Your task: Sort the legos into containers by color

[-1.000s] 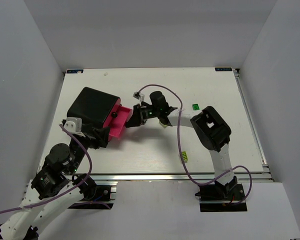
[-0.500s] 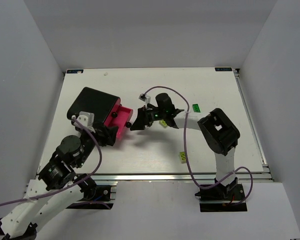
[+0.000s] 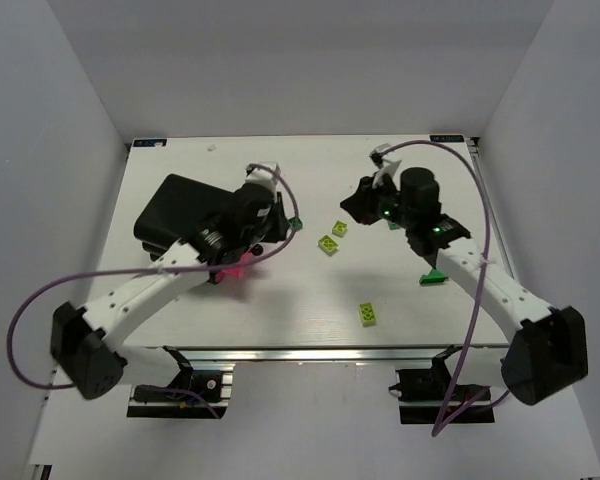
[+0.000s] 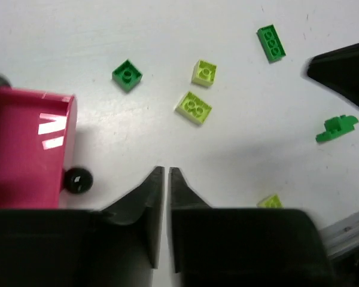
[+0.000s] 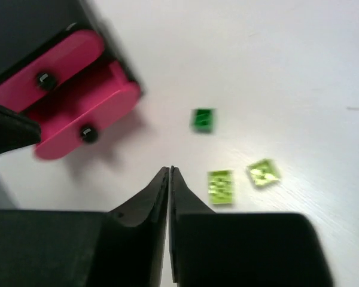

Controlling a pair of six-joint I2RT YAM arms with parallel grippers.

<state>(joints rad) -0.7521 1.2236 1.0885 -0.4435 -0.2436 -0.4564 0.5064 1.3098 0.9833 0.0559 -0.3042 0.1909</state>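
Note:
The black cabinet [image 3: 180, 208] stands at the left, with its lower pink drawer [image 5: 78, 122] pulled out and one round knob [image 4: 78, 179] showing. My left gripper [image 4: 163, 172] hangs above the table just right of the lower drawer [image 4: 27, 149]; its jaws are shut with only a slit between them and hold nothing. My right gripper [image 5: 169, 172] is shut and empty, high over the table's right half. On the table between the grippers lie a dark green lego [image 4: 127, 75] and two lime legos [image 4: 193, 107] [image 4: 204, 72], and under my right gripper's body another green lego [image 4: 271, 43]. I see no red lego.
A lime lego [image 3: 368, 313] lies near the front edge, and a green piece [image 3: 433, 276] rests beside the right forearm. My left arm [image 3: 150, 285] crosses over the drawer front. The right gripper's [image 4: 344, 72] dark body shows in the left wrist view.
The left arm has reached forward over the drawers and the right arm has swung right, away from them. Both grippers narrowed, the left one from wide open.

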